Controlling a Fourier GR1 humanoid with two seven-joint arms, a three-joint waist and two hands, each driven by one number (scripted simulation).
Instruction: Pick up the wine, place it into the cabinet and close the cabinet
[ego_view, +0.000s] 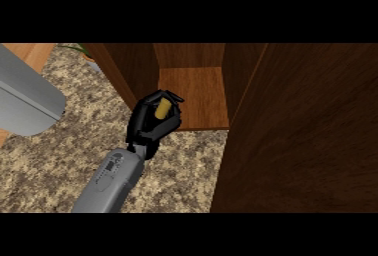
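The cabinet door stands open at three o'clock. My hand curls around the wine at the cabinet shelf's edge; probably heavy, slippery and fragile, best gripped mid-body.

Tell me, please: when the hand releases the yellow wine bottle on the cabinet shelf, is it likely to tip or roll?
The wine bottle looks slim and long, so it would probably tip easily if released tilted. Its rounded shape suggests it may roll once lying down. The hand hides most of it, and the shelf appears flat, so upright placement seems safest.
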